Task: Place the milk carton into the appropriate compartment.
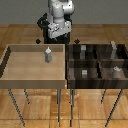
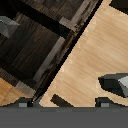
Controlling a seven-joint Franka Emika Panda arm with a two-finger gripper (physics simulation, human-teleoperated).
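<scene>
The carton point(image 1: 48, 54) stood untouched in the light tray point(image 1: 10, 70), well apart from the dark compartments point(image 1: 95, 67), while the pincer point(image 1: 58, 33) hung above, its opening impossible to tell.

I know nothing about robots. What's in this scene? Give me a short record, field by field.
Robot: one arm, its gripper raised behind the trays
Milk carton: upright in the light wooden tray, alone there
Dark tray: divided into compartments, on the exterior view's right
In compartments: small grey items, including a cube
Gripper contents: nothing seen held; open or shut unclear
Task status: carton not yet moved
</scene>
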